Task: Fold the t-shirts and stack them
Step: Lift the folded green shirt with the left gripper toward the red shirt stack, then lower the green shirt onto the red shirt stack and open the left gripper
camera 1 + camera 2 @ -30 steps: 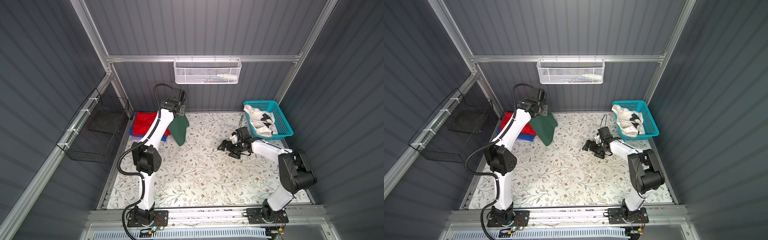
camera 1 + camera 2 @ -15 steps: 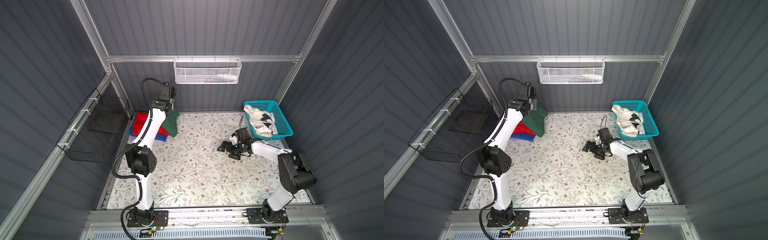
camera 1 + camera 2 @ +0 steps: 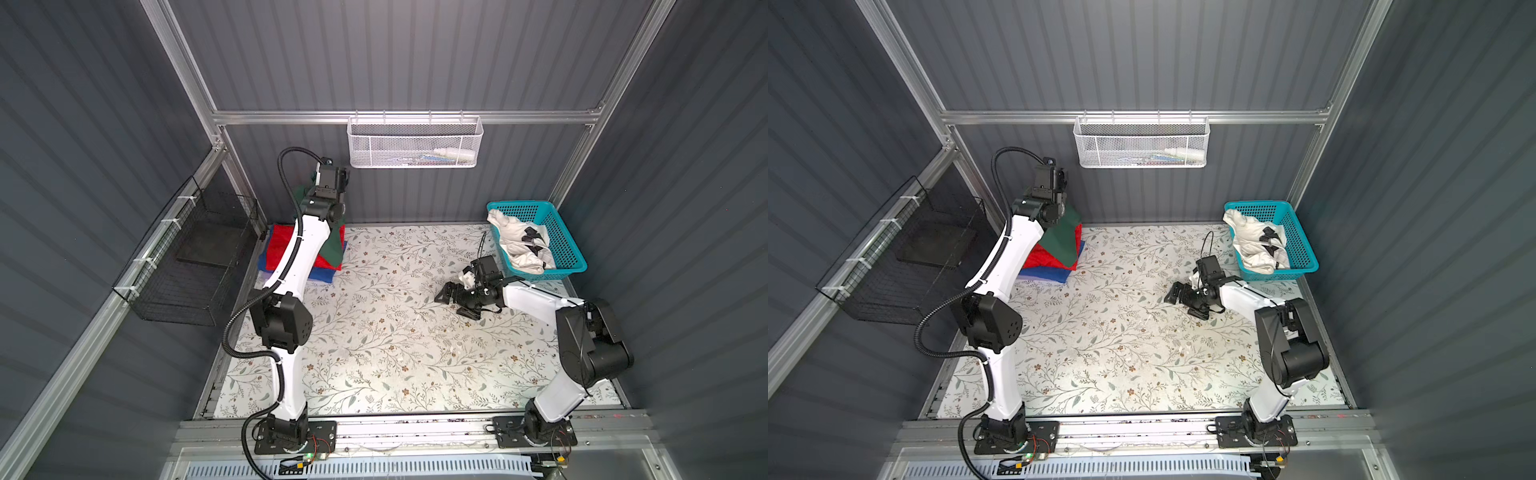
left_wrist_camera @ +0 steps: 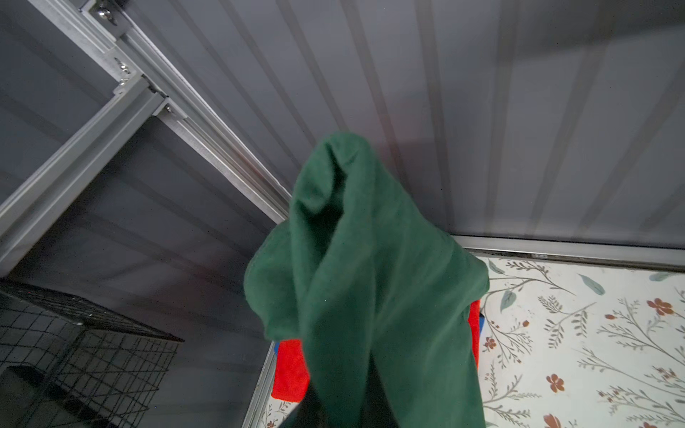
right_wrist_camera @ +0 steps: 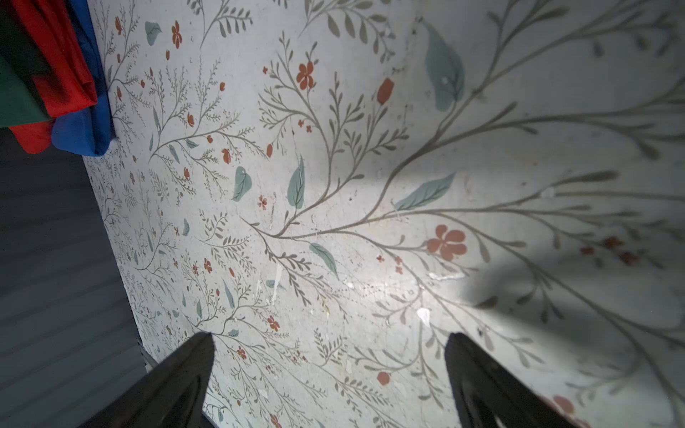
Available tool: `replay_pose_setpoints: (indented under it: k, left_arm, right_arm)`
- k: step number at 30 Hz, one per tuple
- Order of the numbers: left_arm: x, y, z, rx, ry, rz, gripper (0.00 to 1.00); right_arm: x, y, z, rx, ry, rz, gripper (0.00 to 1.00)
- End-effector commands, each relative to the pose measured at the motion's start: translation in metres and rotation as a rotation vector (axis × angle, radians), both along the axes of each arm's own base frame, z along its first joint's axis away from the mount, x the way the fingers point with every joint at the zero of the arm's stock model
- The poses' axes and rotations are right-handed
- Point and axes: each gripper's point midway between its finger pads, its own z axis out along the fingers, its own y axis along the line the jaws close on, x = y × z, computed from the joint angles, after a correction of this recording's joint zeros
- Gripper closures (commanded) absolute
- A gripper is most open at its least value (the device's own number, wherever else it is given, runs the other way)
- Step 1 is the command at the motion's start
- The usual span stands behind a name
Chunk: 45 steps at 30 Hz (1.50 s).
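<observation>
My left gripper (image 4: 344, 411) is shut on the dark green t-shirt (image 4: 370, 281), its fingers mostly buried in the cloth. In both top views that gripper (image 3: 327, 189) is raised at the back left corner. The green shirt (image 3: 1064, 239) hangs down onto a folded red t-shirt (image 3: 277, 245) lying on a blue t-shirt (image 3: 322, 275). A crumpled white t-shirt (image 3: 519, 245) with black marks fills the turquoise basket (image 3: 571, 255). My right gripper (image 5: 330, 344) is open and empty, low over the table (image 3: 395, 340) in front of the basket.
A white wire basket (image 3: 413, 143) hangs on the back wall. A black wire basket (image 3: 187, 270) hangs on the left wall, close to the shirt stack. The back wall stands right behind my left gripper.
My left arm has swung the green shirt left and back, from the right edge of the red and blue stack to above the stack. The right arm has stayed still.
</observation>
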Motion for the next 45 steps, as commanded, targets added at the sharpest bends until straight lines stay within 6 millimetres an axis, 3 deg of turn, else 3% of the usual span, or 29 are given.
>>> replay_pose_setpoints:
  k: [1, 7, 14, 17, 18, 20, 27, 37, 40, 45]
  left_arm:
    - [0.001, 0.027, 0.015, 0.034, -0.067, 0.103, 1.0]
    - [0.017, 0.049, -0.028, 0.049, -0.006, 0.176, 1.0]
    - [0.027, 0.077, -0.064, 0.037, 0.036, 0.229, 0.98]
    - [0.028, 0.093, -0.075, 0.075, 0.055, 0.282, 0.33]
    - [0.029, 0.098, -0.079, 0.09, 0.063, 0.297, 0.18]
    - [0.03, 0.101, -0.085, 0.106, 0.08, 0.306, 0.01]
    - [0.024, 0.089, -0.097, 0.012, 0.067, 0.238, 0.0]
    - [0.001, 0.079, -0.073, -0.091, 0.005, 0.184, 0.0]
    - [-0.01, 0.065, -0.066, -0.17, -0.011, 0.136, 0.0]
    - [-0.037, 0.019, -0.06, -0.277, -0.077, -0.007, 0.0]
  right_arm:
    - [0.0, 0.0, -0.003, 0.002, 0.006, 0.002, 0.01]
    - [0.0, 0.001, -0.005, 0.007, 0.013, 0.008, 0.01]
    - [-0.003, 0.001, -0.005, 0.008, 0.013, 0.007, 0.01]
    - [-0.002, 0.002, -0.004, 0.014, 0.011, 0.011, 0.01]
    - [-0.002, 0.002, -0.004, 0.014, 0.011, 0.012, 0.01]
    - [-0.001, 0.001, -0.004, 0.004, 0.009, 0.012, 0.01]
    - [0.002, 0.001, 0.001, 0.007, -0.005, 0.006, 0.01]
    - [0.007, 0.002, 0.003, 0.01, -0.012, 0.001, 0.01]
    - [0.008, 0.001, 0.007, 0.008, -0.031, 0.0, 0.01]
    - [0.008, -0.001, 0.028, 0.013, -0.124, 0.007, 0.01]
